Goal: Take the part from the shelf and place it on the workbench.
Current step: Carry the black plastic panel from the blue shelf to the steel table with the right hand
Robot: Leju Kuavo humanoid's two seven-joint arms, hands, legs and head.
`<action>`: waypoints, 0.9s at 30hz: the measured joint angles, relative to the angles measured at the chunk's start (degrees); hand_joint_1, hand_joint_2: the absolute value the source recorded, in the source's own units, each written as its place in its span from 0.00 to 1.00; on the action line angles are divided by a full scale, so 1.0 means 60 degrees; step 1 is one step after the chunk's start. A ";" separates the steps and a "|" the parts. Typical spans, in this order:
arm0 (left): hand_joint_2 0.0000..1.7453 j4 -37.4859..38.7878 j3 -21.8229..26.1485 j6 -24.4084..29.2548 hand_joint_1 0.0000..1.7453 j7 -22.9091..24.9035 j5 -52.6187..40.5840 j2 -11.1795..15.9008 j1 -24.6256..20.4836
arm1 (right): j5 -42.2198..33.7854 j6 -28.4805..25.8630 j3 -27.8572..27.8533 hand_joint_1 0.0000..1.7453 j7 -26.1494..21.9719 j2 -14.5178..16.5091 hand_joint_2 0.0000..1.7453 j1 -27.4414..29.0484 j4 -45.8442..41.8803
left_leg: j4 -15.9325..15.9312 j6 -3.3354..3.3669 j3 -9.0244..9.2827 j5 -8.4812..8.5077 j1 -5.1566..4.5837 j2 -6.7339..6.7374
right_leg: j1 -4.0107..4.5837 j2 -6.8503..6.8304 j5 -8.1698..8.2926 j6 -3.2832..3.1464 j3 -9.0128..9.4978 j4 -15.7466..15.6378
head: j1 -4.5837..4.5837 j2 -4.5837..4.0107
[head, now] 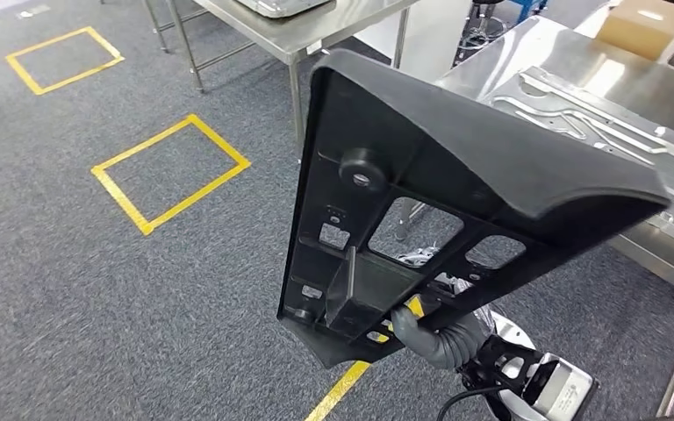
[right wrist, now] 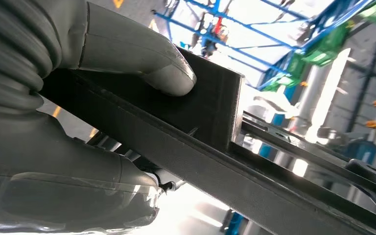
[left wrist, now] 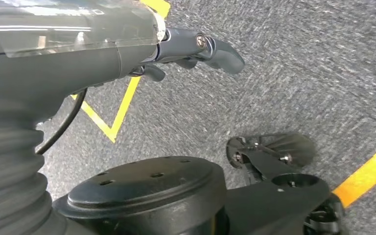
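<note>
1. Since the carpeted floor (head: pixel 70 289) takes up most of the head view, I'll start there: grey carpet with yellow tape squares (head: pixel 171 173) marked on it, and a steel table (head: pixel 290 39) standing further back.
2. Next biggest is the workbench (head: pixel 570 61), the shiny steel surface on the right side of the head view. There's already a stamped metal panel (head: pixel 597 123) lying on it and a cardboard box (head: pixel 645 24) near the far end.
3. Then the part (head: pixel 421 193) itself, a big black plastic bracket with ribs, cut-out windows and a round boss. It's off the shelf, up in the air, tilted, with its far edge overlapping the near edge of the workbench in the picture. Whether it's actually over the bench or just short of it I can't really tell from this angle.
4. The right hand (head: pixel 430 329) is clamped on the part's lower end. In the right wrist view the grey thumb (right wrist: pixel 169 78) presses flat against a black wall of the part, with the rest of the hand underneath.
5. The left hand (left wrist: pixel 196 51) hangs down by the robot's side over the carpet, fingers curled in with nothing in them.
6. Progress-wise, I'd say the pickup is done and the carry is mostly done too. What's left is getting the part fully over a bare bit of the bench, lowering it flat and letting go. That metal panel looks like the thing to avoid landing on.
</note>
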 joint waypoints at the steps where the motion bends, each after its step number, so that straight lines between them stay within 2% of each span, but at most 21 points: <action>1: 1.00 0.0000 0.0000 0.0005 0.00 -0.0063 0.0015 -0.0001 -0.0005 | 0.0005 -0.0003 -0.0006 1.00 0.0065 0.0000 1.00 -0.0023 0.0005 | -0.0063 0.0049 0.0016 0.0006 -0.0005 0.0064 | -0.0016 0.0095 0.0034 0.0079 -0.0040 -0.0022 | 0.0000 0.0000; 2: 1.00 0.0000 0.0001 0.0009 0.00 -0.0107 0.0022 -0.0008 -0.0016 | 0.0009 -0.0005 -0.0018 1.00 0.0114 -0.0001 1.00 -0.0038 0.0006 | -0.0090 0.0116 0.0031 0.0048 0.0006 0.0153 | -0.0031 0.0092 0.0053 0.0140 -0.0061 -0.0031 | 0.0000 0.0000; 4: 1.00 0.0000 0.0001 0.0014 0.00 -0.0155 0.0026 -0.0023 -0.0015 | 0.0013 -0.0009 -0.0053 1.00 0.0173 -0.0003 1.00 -0.0108 0.0013 | -0.0190 0.0243 0.0072 0.0123 0.0048 0.0363 | -0.0010 -0.0308 -0.0131 0.0237 -0.0210 0.0253 | 0.0001 0.0000; 6: 1.00 0.0000 0.0002 0.0018 0.00 -0.0217 0.0069 -0.0029 0.0018 | 0.0033 -0.0016 -0.0075 1.00 0.0216 -0.0002 1.00 -0.0188 0.0038 | -0.0231 0.0317 0.0087 0.0138 0.0041 0.0607 | 0.0000 -0.0853 -0.0693 0.0312 -0.0720 0.1291 | 0.0001 0.0000; 7: 1.00 0.0000 0.0003 0.0022 0.00 -0.0261 0.0111 -0.0029 0.0037 | 0.0047 -0.0016 -0.0076 1.00 0.0233 -0.0001 1.00 -0.0207 0.0062 | -0.0228 0.0339 0.0084 0.0127 0.0027 0.0739 | -0.0014 -0.0968 -0.0970 0.0349 -0.1048 0.1945 | 0.0001 0.0000; 8: 1.00 0.0000 0.0007 0.0026 0.00 -0.0305 0.0162 -0.0030 0.0050 | 0.0061 -0.0005 -0.0076 1.00 0.0234 0.0000 1.00 -0.0208 0.0097 | -0.0225 0.0340 0.0084 0.0115 0.0016 0.0864 | -0.0028 -0.1013 -0.1117 0.0379 -0.1291 0.2434 | 0.0001 0.0000; 9: 1.00 0.0000 0.0014 0.0033 0.00 -0.0337 0.0213 -0.0035 0.0053 | 0.0069 0.0017 -0.0077 1.00 0.0228 -0.0001 1.00 -0.0208 0.0143 | -0.0221 0.0336 0.0090 0.0099 0.0010 0.0986 | -0.0041 -0.1037 -0.1083 0.0399 -0.1371 0.2599 | 0.0001 0.0000; 10: 1.00 0.0000 0.0024 0.0040 0.00 -0.0332 0.0256 -0.0045 0.0048 | 0.0068 0.0050 -0.0081 1.00 0.0217 -0.0002 1.00 -0.0217 0.0203 | -0.0215 0.0320 0.0103 0.0079 0.0008 0.1098 | -0.0049 -0.1070 -0.0878 0.0406 -0.1250 0.2374 | 0.0001 0.0000; 11: 1.00 0.0000 0.0038 0.0046 0.00 -0.0293 0.0289 -0.0056 0.0041 | 0.0066 0.0086 -0.0086 1.00 0.0202 -0.0003 1.00 -0.0240 0.0274 | -0.0208 0.0298 0.0128 0.0052 0.0006 0.1200 | -0.0053 -0.1149 -0.0569 0.0397 -0.0949 0.1817 | 0.0001 0.0000; 13: 1.00 0.0000 0.0068 0.0057 0.00 -0.0124 0.0325 -0.0082 0.0031 | 0.0056 0.0159 -0.0097 1.00 0.0167 -0.0003 1.00 -0.0353 0.0425 | -0.0185 0.0217 0.0185 -0.0022 -0.0033 0.1380 | 0.0001 -0.1531 -0.0115 0.0293 -0.0263 0.0526 | 0.0000 0.0000; 15: 1.00 0.0000 0.0104 0.0076 0.00 0.0095 0.0319 -0.0095 0.0023 | 0.0046 0.0200 -0.0114 1.00 0.0127 -0.0001 1.00 -0.0495 0.0558 | -0.0174 0.0117 0.0235 -0.0092 -0.0087 0.1534 | 0.0081 -0.1712 -0.0033 0.0136 0.0003 -0.0016 | 0.0000 0.0000; 17: 1.00 0.0000 0.0131 0.0096 0.00 0.0262 0.0301 -0.0098 -0.0001 | 0.0040 0.0206 -0.0144 1.00 0.0110 0.0002 1.00 -0.0563 0.0640 | -0.0196 0.0018 0.0299 -0.0137 -0.0104 0.1698 | 0.0106 -0.1510 -0.0039 0.0013 -0.0021 -0.0019 | 0.0001 0.0000; 18: 1.00 0.0000 0.0137 0.0099 0.00 0.0314 0.0285 -0.0097 -0.0015 | 0.0044 0.0205 -0.0159 1.00 0.0119 0.0007 1.00 -0.0574 0.0662 | -0.0160 -0.0036 0.0319 -0.0195 -0.0085 0.1700 | 0.0087 -0.1422 -0.0031 -0.0039 -0.0011 -0.0044 | 0.0001 0.0000; 19: 1.00 0.0000 0.0138 0.0101 0.00 0.0354 0.0267 -0.0097 -0.0022 | 0.0050 0.0201 -0.0169 1.00 0.0137 0.0018 1.00 -0.0599 0.0677 | 0.0013 -0.0087 0.0269 -0.0333 -0.0068 0.1578 | 0.0060 -0.1324 -0.0018 -0.0092 0.0001 -0.0072 | 0.0001 0.0000; 20: 1.00 0.0000 0.0138 0.0100 0.00 0.0386 0.0247 -0.0097 -0.0028 | 0.0057 0.0194 -0.0179 1.00 0.0171 0.0035 1.00 -0.0630 0.0686 | 0.0407 -0.0130 0.0111 -0.0577 -0.0048 0.1378 | 0.0030 -0.1227 0.0000 -0.0143 0.0015 -0.0099 | 0.0001 0.0000; 22: 1.00 0.0000 0.0138 0.0090 0.00 0.0425 0.0204 -0.0098 -0.0064 | 0.0068 0.0182 -0.0201 1.00 0.0234 0.0065 1.00 -0.0676 0.0693 | 0.1687 -0.0175 -0.0478 -0.1193 -0.0025 0.0940 | 0.0020 -0.1039 0.0006 -0.0209 0.0024 -0.0108 | 0.0000 0.0000; 23: 1.00 0.0000 0.0138 0.0079 0.00 0.0434 0.0183 -0.0098 -0.0098 | 0.0069 0.0180 -0.0209 1.00 0.0261 0.0072 1.00 -0.0669 0.0693 | 0.2279 -0.0181 -0.0766 -0.1389 -0.0023 0.0851 | 0.0028 -0.0938 0.0005 -0.0226 0.0028 -0.0104 | 0.0000 0.0000; 24: 1.00 0.0000 0.0138 0.0069 0.00 0.0438 0.0160 -0.0098 -0.0131 | 0.0069 0.0180 -0.0219 1.00 0.0272 0.0073 1.00 -0.0645 0.0694 | 0.2578 -0.0175 -0.0927 -0.1394 -0.0023 0.0814 | 0.0035 -0.0820 0.0000 -0.0231 0.0039 -0.0099 | 0.0000 0.0000; 25: 1.00 0.0000 0.0138 0.0063 0.00 0.0441 0.0142 -0.0098 -0.0148 | 0.0069 0.0179 -0.0228 1.00 0.0281 0.0073 1.00 -0.0621 0.0693 | 0.2518 -0.0153 -0.0930 -0.1209 -0.0023 0.0787 | 0.0039 -0.0685 -0.0004 -0.0231 0.0056 -0.0093 | 0.0001 0.0000; 26: 1.00 0.0000 0.0138 0.0057 0.00 0.0440 0.0126 -0.0098 -0.0145 | 0.0067 0.0176 -0.0239 1.00 0.0287 0.0073 1.00 -0.0600 0.0692 | 0.2070 -0.0114 -0.0761 -0.0849 -0.0023 0.0730 | 0.0041 -0.0537 -0.0009 -0.0224 0.0080 -0.0089 | 0.0001 0.0000; 27: 1.00 0.0000 0.0138 0.0060 0.00 0.0436 0.0114 -0.0097 -0.0122 | 0.0063 0.0172 -0.0257 1.00 0.0282 0.0073 1.00 -0.0579 0.0691 | 0.1409 -0.0060 -0.0512 -0.0431 -0.0021 0.0561 | 0.0035 -0.0394 -0.0015 -0.0214 0.0099 -0.0086 | 0.0001 0.0000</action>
